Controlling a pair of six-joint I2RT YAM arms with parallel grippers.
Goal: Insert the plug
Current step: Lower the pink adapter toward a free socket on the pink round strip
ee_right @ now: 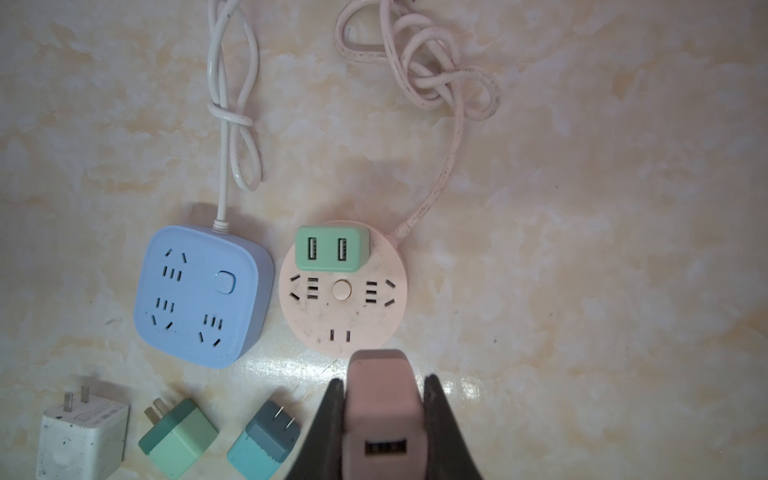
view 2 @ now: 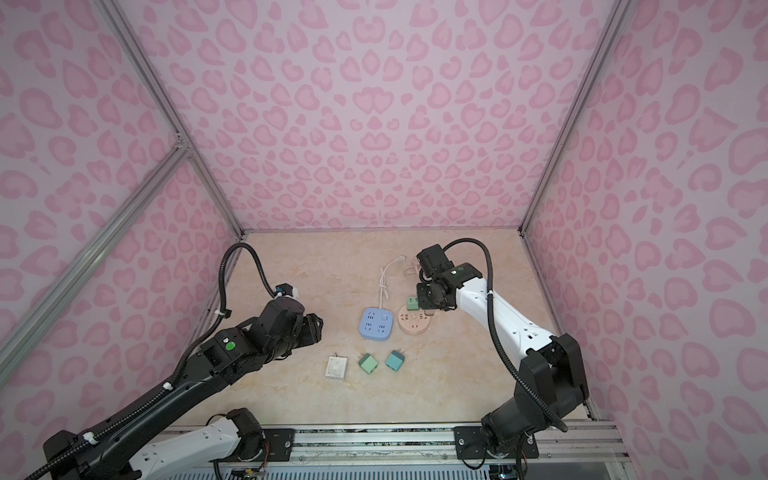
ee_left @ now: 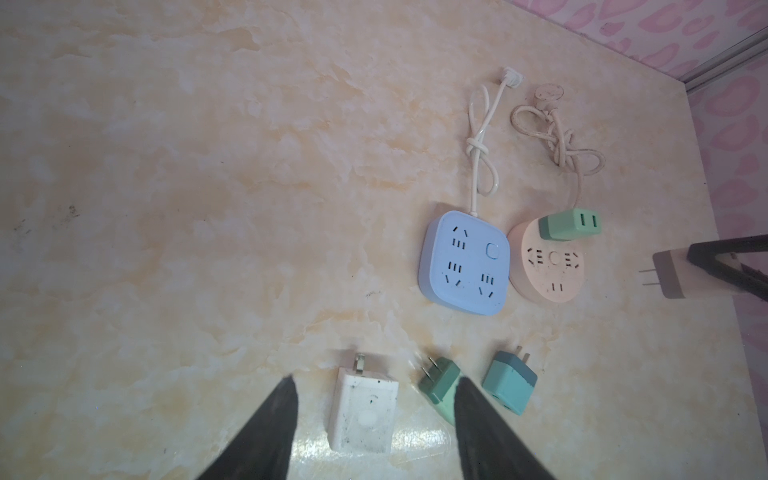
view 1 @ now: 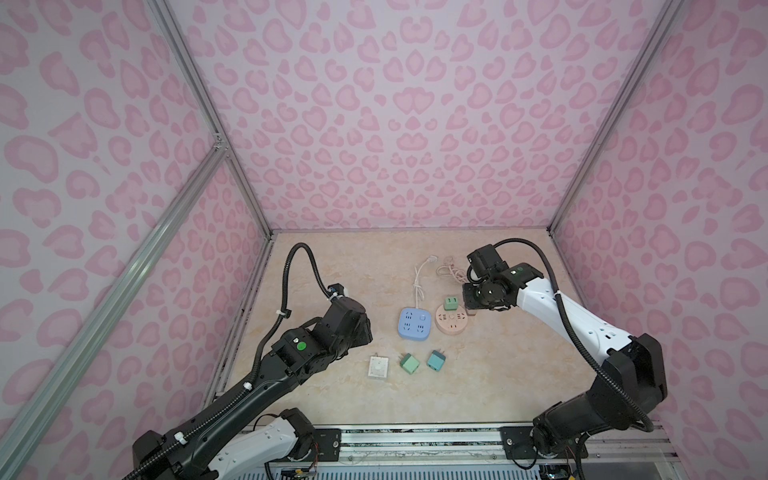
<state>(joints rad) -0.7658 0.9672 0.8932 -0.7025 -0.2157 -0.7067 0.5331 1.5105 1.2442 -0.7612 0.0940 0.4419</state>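
right gripper [ee_right: 384, 380] clenched on pink USB charger [ee_right: 380, 415] — aloft just beside the pink round power strip [ee_right: 353, 316], right-edge side, not seated. align step: get prongs [ee_left: 646, 278] over the free two-slot outlet [ee_right: 339, 335], front-edge side, then push straight in. green charger [ee_right: 331, 248] fills the back outlet, blue power strip [ee_right: 199, 299] hugs the left — right of bench [view 1: 519, 365] open. left gripper [ee_left: 376, 380] released, empty

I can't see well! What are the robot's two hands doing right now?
Left gripper: open, holding nothing.
Right gripper: closed on the pink square plastic plug.
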